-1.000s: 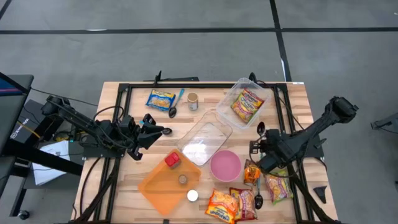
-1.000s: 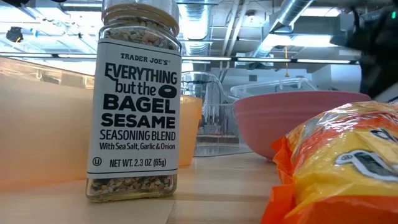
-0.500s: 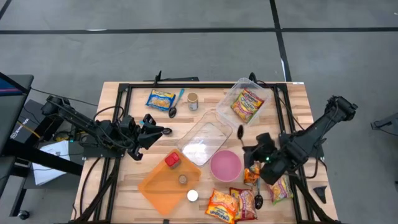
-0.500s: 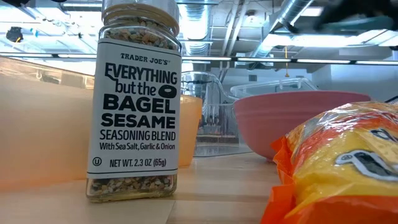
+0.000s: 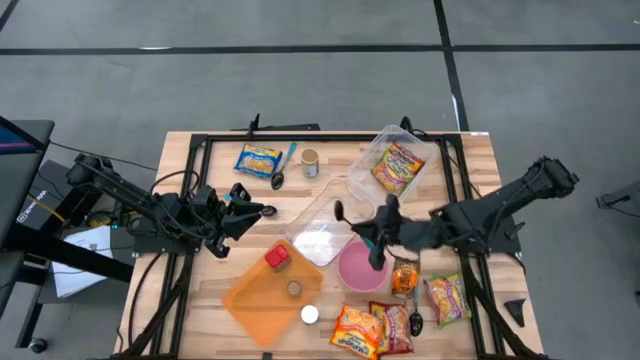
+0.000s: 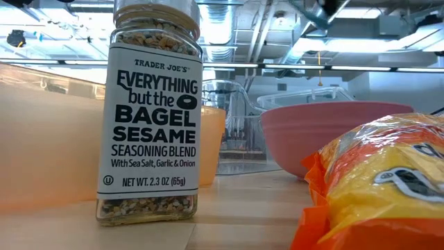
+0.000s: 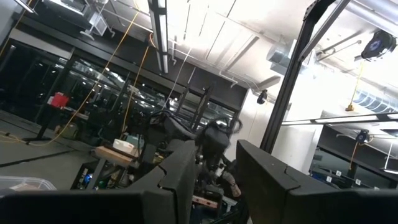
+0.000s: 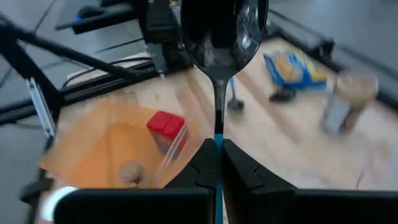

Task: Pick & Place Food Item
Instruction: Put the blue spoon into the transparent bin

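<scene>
A: I have the right gripper over the middle of the desk, just at the upper rim of the pink bowl. Its fingers are pinched tight on a spoon, handle between them, bowl of the spoon sticking out ahead toward ten o'clock.

B: And the left one?

A: The left gripper waits at nine o'clock, by the desk's left edge, with a second spoon on the desk far below it. The fingers stand a narrow way apart; they hold nothing.

B: Where is the food?

A: Scattered. One noodle packet lies in the clear tub at one o'clock. Another packet lies flat at eleven o'clock, beside a small jar. More packets cluster at five o'clock, below the pink bowl.

B: And the trays?

A: A clear glass dish sits at centre, tilted diagonally, just beside the right gripper. The orange tray at seven o'clock holds a red box and a small round item. A seasoning jar stands upright close to the low camera, in front of the orange tray.
</scene>
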Robot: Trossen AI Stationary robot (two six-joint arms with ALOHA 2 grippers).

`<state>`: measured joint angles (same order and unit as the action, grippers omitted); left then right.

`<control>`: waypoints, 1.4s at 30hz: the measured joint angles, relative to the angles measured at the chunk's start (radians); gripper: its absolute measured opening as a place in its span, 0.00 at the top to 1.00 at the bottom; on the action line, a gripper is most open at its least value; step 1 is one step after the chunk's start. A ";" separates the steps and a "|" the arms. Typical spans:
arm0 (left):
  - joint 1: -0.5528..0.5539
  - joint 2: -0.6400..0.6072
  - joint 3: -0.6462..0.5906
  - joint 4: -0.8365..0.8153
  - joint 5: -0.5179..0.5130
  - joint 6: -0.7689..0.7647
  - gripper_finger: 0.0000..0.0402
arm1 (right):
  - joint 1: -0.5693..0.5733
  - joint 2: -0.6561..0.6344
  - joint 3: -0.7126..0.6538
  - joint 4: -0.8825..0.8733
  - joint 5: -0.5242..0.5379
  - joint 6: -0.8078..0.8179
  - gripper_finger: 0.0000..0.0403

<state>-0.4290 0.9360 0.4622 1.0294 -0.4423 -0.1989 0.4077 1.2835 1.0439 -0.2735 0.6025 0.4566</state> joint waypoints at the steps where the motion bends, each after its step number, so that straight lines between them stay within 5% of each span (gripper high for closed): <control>1: 0.000 0.000 0.000 0.000 0.000 0.000 0.72 | -0.020 0.000 0.000 0.022 -0.022 -0.066 1.00; 8: 0.000 0.000 0.000 0.000 0.000 0.000 0.72 | -0.153 0.000 0.000 0.154 -0.255 -0.544 1.00; 21: 0.000 0.000 0.000 0.000 -0.001 0.000 0.72 | -0.343 0.228 -0.001 0.428 -0.579 -0.726 1.00; 33: 0.000 0.000 0.000 0.003 -0.001 -0.015 0.72 | -0.361 0.430 -0.001 0.440 -0.632 -0.693 1.00; 42: 0.000 0.000 0.000 0.003 -0.001 -0.022 0.72 | -0.377 0.424 -0.001 0.338 -0.632 -0.798 1.00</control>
<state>-0.4290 0.9360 0.4622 1.0325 -0.4435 -0.2209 0.0304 1.7079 1.0426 0.0643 -0.0299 -0.3416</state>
